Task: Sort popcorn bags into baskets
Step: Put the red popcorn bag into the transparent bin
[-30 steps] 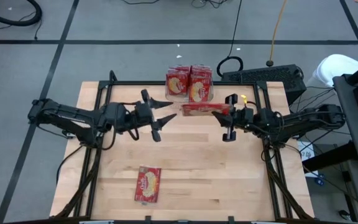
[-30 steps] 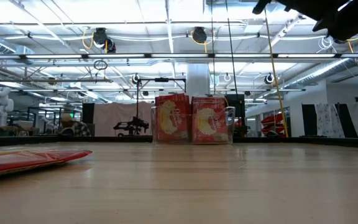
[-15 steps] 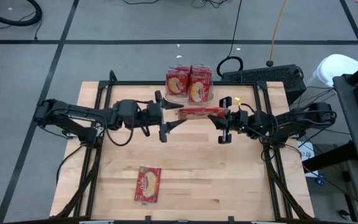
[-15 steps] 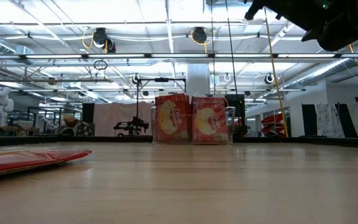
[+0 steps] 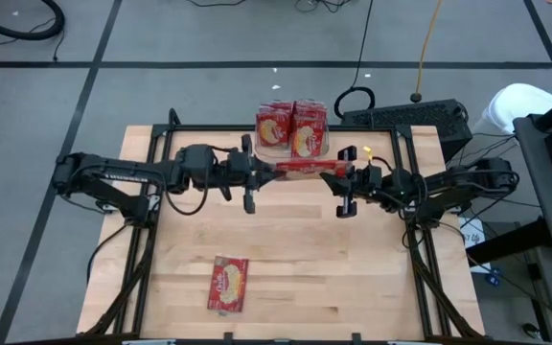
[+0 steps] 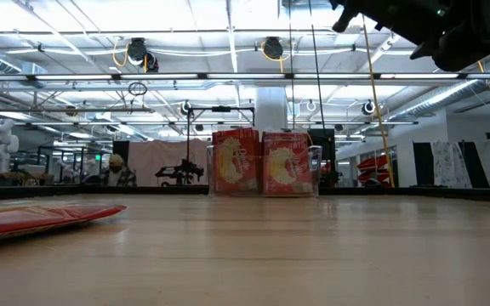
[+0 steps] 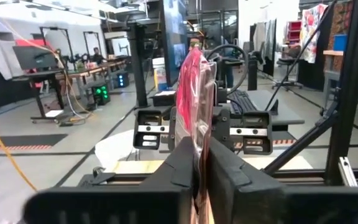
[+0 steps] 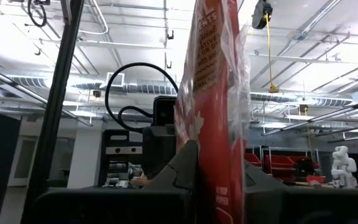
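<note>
Fingers of the left gripper and right gripper are both clamped on one popcorn bag, midair beside the basket. Risk: arms pulling apart tear it; early release drops it short.

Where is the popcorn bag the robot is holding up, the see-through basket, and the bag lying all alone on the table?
held popcorn bag [image 5: 307, 170], high view, middle of its red edge.
clear basket [image 6: 316, 174], low view, its right wall.
lone popcorn bag [image 5: 228, 284], high view, its front picture.
</note>
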Available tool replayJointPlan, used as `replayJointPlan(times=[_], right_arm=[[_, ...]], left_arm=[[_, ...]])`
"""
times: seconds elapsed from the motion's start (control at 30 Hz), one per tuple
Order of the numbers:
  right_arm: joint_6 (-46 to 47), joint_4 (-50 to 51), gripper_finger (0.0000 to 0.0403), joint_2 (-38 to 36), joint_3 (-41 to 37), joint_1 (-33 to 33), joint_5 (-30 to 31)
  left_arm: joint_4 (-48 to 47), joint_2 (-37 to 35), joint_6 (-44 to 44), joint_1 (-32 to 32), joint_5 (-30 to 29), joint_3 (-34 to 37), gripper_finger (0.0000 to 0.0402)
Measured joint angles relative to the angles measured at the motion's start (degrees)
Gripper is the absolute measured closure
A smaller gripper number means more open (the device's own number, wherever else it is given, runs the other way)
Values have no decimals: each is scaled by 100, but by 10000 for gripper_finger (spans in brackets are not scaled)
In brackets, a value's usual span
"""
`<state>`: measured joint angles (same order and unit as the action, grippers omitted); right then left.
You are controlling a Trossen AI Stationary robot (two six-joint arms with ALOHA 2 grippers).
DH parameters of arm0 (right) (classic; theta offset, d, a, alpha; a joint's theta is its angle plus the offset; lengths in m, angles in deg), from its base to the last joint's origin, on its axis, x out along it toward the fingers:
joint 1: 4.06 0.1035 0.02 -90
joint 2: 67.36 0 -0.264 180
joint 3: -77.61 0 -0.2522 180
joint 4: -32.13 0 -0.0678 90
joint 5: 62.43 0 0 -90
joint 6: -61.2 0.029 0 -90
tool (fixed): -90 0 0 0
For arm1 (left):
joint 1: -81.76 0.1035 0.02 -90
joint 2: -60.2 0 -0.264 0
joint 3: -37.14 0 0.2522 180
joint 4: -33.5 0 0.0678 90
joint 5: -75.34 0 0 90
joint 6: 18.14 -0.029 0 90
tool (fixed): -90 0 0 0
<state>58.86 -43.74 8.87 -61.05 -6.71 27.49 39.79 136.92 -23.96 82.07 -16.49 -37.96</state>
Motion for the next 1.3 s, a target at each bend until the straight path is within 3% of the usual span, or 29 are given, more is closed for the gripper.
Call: replayJointPlan(times=[0.23, 0.33, 0.47, 0.6, 0.93, 1.13, 1.3], right_arm=[[210, 210, 352, -9, 0, -100, 37], [321, 582, 319, -65, -41, -216, 80], [272, 1166, 282, -179, -207, -378, 621], [315, 1273, 259, -174, -502, -599, 639], [181, 1333, 250, -173, -1131, -833, 597], [126, 1330, 250, -175, -1250, -828, 587], [163, 1487, 250, -175, -1259, -815, 581]], left_arm=[[-251, -6, 156, 108, 73, -83, 376], [-1272, 5, 35, 131, 25, -584, 384], [-2833, 61, -71, 256, -207, -1503, 384], [-4062, 86, -131, 493, -189, -2219, 380], [-5570, 251, -293, 1629, -415, -3018, 385], [-6133, 805, -753, 2345, -211, -3296, 381], [-6971, 1577, -1147, 2589, -155, -3942, 384]])
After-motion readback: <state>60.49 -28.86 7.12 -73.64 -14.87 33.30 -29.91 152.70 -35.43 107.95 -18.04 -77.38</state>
